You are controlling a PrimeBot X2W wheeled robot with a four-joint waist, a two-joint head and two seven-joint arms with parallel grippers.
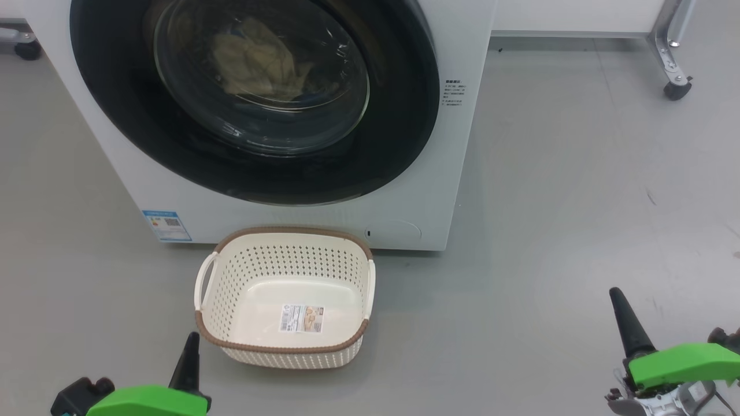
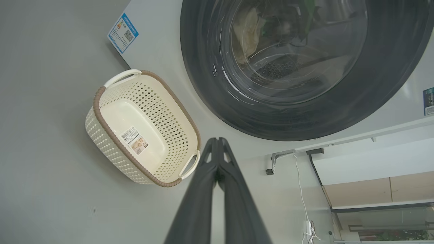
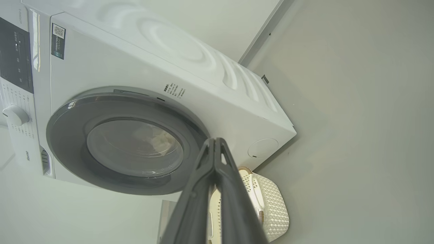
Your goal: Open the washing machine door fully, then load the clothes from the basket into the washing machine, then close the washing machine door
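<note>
The white washing machine [image 1: 462,34] [image 3: 142,51] stands ahead with its round black door [image 1: 399,133] [image 2: 390,84] [image 3: 64,135] flat against the front. Pale-yellow clothes [image 1: 260,58] [image 2: 247,30] [image 3: 159,142] lie inside the drum, seen through the glass bowl. The cream basket [image 1: 231,277] [image 2: 112,149] [image 3: 271,206] sits on the floor before the machine with nothing in it but its label. My left gripper [image 1: 192,341] [image 2: 217,139] is shut at the lower left, near the basket's front corner. My right gripper [image 1: 616,296] [image 3: 215,139] is shut at the lower right, away from everything.
A blue sticker [image 1: 166,225] marks the machine's lower left front. A metal frame leg with a castor [image 1: 673,86] stands at the far right, another castor [image 1: 27,49] at the far left. Grey floor [image 1: 578,202] stretches to the right of the machine.
</note>
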